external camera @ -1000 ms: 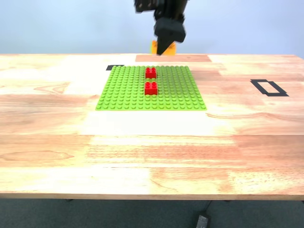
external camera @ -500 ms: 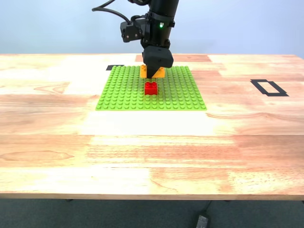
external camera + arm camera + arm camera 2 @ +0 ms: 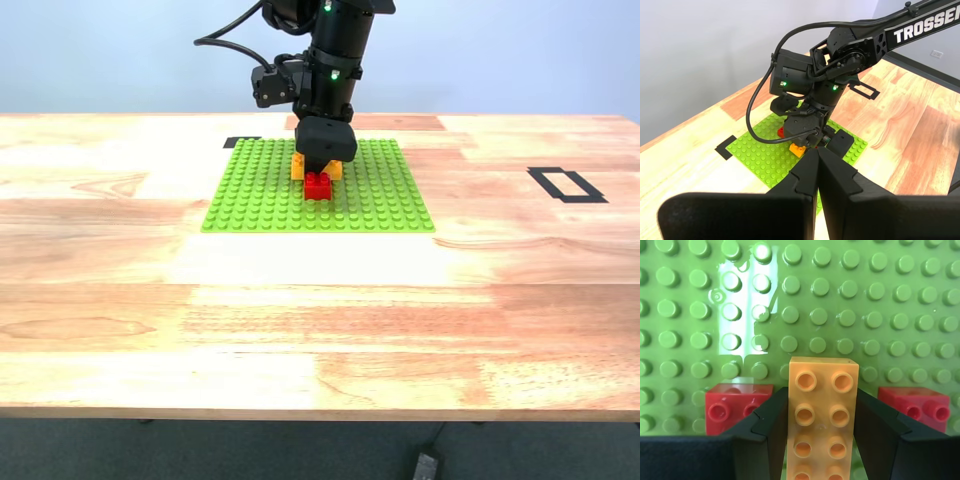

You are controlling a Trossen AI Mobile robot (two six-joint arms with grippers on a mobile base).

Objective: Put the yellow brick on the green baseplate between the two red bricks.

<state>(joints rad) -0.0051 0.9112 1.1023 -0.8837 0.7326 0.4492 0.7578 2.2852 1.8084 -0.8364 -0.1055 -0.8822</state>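
My second end effector [image 3: 822, 425] was clamped on the yellow brick [image 3: 822, 405], one jaw against each long side, brick studs-up and running lengthwise out between the jaws. Second wrist view showed a red brick [image 3: 732, 407] just outboard of one jaw and the other red brick [image 3: 917, 407] just outboard of the other, both seated on the green baseplate [image 3: 850, 305], so the yellow brick sat in the gap between them. Couldn't tell whether its underside was touching the baseplate studs. In the exterior view the same end effector [image 3: 322, 172] was low over the baseplate [image 3: 260, 190], yellow brick [image 3: 298, 168] showing either side of it, near red brick [image 3: 319, 186] directly in front, far red brick hidden behind the arm. My first end effector [image 3: 817, 172] was fully closed on nothing, held high and well apart from the baseplate [image 3: 757, 155], above the wooden tabletop [image 3: 920, 130].
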